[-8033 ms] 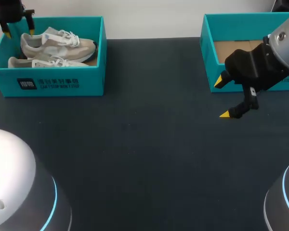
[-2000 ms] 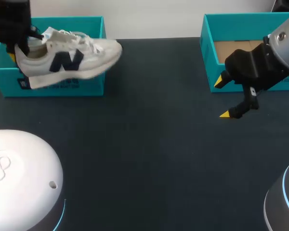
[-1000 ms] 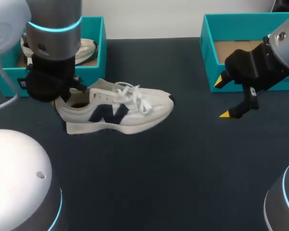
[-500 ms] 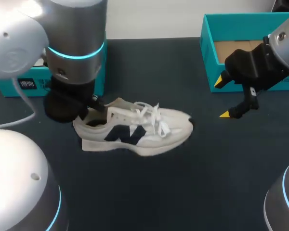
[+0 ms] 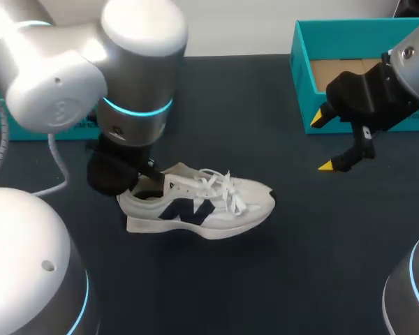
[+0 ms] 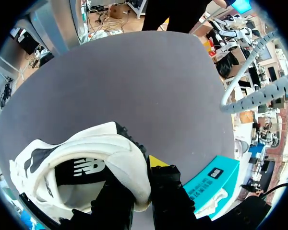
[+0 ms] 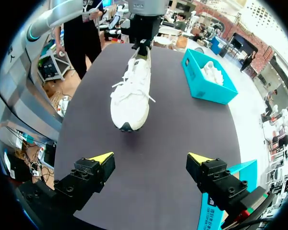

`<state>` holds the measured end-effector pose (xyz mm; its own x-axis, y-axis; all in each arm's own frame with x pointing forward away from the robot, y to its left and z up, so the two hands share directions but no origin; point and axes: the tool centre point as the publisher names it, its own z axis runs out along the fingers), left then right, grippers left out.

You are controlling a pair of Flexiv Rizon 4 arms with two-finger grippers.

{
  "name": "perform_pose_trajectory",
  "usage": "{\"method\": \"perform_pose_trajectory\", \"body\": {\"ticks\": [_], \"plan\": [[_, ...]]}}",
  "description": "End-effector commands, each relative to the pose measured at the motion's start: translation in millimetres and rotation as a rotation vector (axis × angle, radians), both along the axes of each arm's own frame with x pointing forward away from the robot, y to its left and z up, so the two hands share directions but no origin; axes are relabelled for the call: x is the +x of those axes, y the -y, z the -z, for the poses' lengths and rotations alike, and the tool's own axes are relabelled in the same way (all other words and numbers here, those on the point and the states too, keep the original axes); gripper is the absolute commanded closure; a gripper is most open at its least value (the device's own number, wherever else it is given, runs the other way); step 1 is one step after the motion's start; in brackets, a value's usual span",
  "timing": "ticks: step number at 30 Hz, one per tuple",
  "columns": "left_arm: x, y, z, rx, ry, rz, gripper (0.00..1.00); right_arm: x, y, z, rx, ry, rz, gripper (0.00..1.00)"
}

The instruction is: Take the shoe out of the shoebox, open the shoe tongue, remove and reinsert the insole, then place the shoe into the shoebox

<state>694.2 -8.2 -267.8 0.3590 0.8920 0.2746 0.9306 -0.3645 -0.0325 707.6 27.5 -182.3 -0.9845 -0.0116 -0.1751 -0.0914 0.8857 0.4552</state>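
The table (image 5: 216,279) is lying right under the left gripper (image 6: 140,191). I cannot tell whether the sole of the shoe (image 5: 209,206) is touching it, and letting go too high would be dropping the shoe, perhaps onto its side. The left arm (image 5: 126,63) is looming over the heel and hiding it from above, so a slip there would be going unseen. The right box (image 5: 302,77) is sitting just beside the right gripper (image 7: 151,165). The left box (image 7: 209,88), with a second shoe (image 7: 212,72) inside, is sitting off to one side of the left gripper, well apart.

The left gripper is pinching the shoe's heel collar, one finger inside and one outside, with the toe pointing away toward the right gripper. That is a thin, soft hold, so the shoe could be swinging or pulling free. The right gripper's fingers are standing wide apart and holding nothing, with the shoe well ahead of them. The loose laces (image 5: 220,185) could be snagging a finger once the tongue is being opened.

White print is showing on the left box's wall, a dark letter mark on the shoe's side, and a logo on the insole (image 6: 79,167). I am leaving all three unread.
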Motion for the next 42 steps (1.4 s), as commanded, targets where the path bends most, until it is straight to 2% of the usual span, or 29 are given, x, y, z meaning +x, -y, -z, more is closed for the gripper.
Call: {"method": "perform_pose_trajectory", "body": {"ticks": [1,13,20,29,30,32,33,37,38,42], "plan": [[10.1,12,29,0.035,-0.006,-0.025,1.0,1.0,-1,1,-0.002,0.0,0.001,0.0],[28.0,23,77,0.086,0.01,-0.079,1.0,1.0,-1,1,-0.002,0.0,0.001,0.0],[30.1,23,102,0.117,0.036,-0.068,1.0,1.0,-1,1,-0.002,0.0,0.001,0.0],[30.5,23,115,0.133,0.051,-0.104,1.0,1.0,-1,1,-0.002,0.0,0.001,0.0],[30.4,23,115,0.131,0.05,-0.106,0.89,1.0,-1,1,-0.002,0.0,0.001,0.0],[29.7,23,115,0.128,0.04,-0.108,0.59,1.0,-1,1,-0.002,0.0,0.001,0.0],[29.5,23,114,0.126,0.038,-0.109,0.53,1.0,-1,1,-0.002,0.0,0.001,0.0],[26.2,22,109,0.111,0.027,-0.109,0.04,1.0,-1,1,-0.002,0.0,0.001,0.0],[25.4,21,107,0.108,0.026,-0.108,0.0,1.0,-1,1,-0.002,0.0,0.001,0.0],[24.2,20,98,0.07,0.016,-0.123,0.0,1.0,-1,1,-0.002,0.0,0.001,0.0]]}}
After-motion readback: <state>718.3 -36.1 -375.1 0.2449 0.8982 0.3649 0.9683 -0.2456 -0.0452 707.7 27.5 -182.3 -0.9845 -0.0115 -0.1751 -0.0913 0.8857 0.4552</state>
